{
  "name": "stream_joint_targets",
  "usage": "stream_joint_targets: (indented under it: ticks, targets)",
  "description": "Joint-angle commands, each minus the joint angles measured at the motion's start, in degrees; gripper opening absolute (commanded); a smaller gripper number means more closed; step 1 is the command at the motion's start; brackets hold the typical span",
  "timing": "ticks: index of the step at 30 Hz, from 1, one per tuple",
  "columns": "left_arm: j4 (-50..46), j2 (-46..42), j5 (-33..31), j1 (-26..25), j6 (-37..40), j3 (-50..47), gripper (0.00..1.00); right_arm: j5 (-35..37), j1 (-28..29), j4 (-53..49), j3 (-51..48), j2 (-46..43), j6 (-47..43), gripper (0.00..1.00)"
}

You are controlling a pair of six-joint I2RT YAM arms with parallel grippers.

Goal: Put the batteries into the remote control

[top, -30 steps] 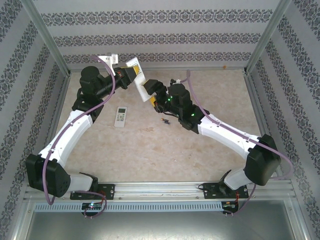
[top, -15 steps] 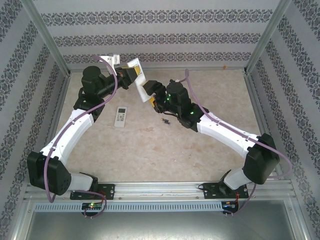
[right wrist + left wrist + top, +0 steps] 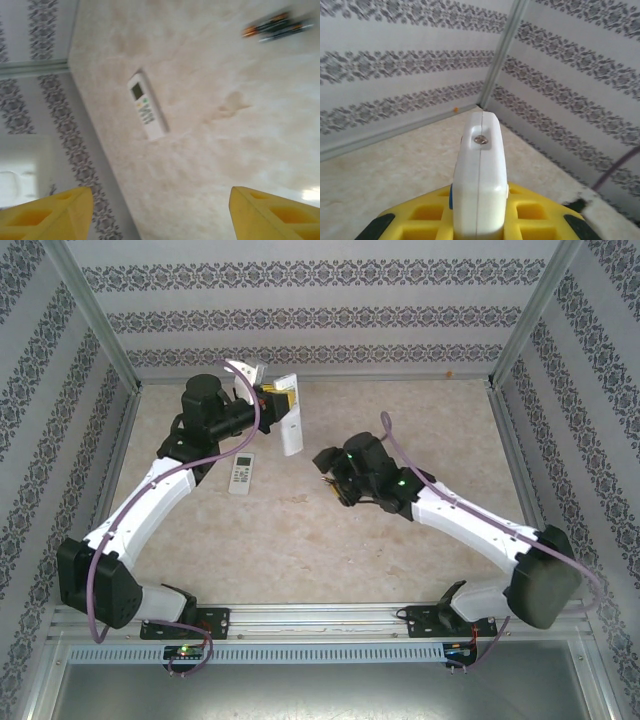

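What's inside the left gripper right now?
The remote control, seen end-on, clamped between the yellow fingers of the left gripper. The fingers cover its lower end, and whether its battery bay is open cannot be told.

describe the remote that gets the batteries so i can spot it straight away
Follow the left arm to the back of the table: the left gripper holds the remote control between yellow fingers. It is long, slim and plain white, unlike the shorter remote with a display window lying flat nearby.
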Motion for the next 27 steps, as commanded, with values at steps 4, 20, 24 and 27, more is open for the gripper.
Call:
stream_joint_targets:
  ticks: [4, 20, 24, 27]
  targets:
    - [-0.5, -1.7, -0.8, -0.3, 5.0, -0.5, 0.0, 2.2, -2.2, -1.6, -4.5, -11.3, -4.4, 0.74]
    - [7.0, -1.0, 1.7, -1.6, -6.7, -1.3, 0.0, -6.1, -1.1, 19.8, 8.1, 3.2, 1.1, 0.94]
    - [7.2, -0.8, 1.4, -2.3, -6.6, -0.7, 0.0, -6.4, -1.0, 18.9, 7.6, 4.6, 4.3, 0.93]
    - [7.3, -0.7, 1.1, -2.9, -6.8, -0.3, 0.0, -6.3, -0.9, 18.3, 7.5, 5.2, 6.1, 0.92]
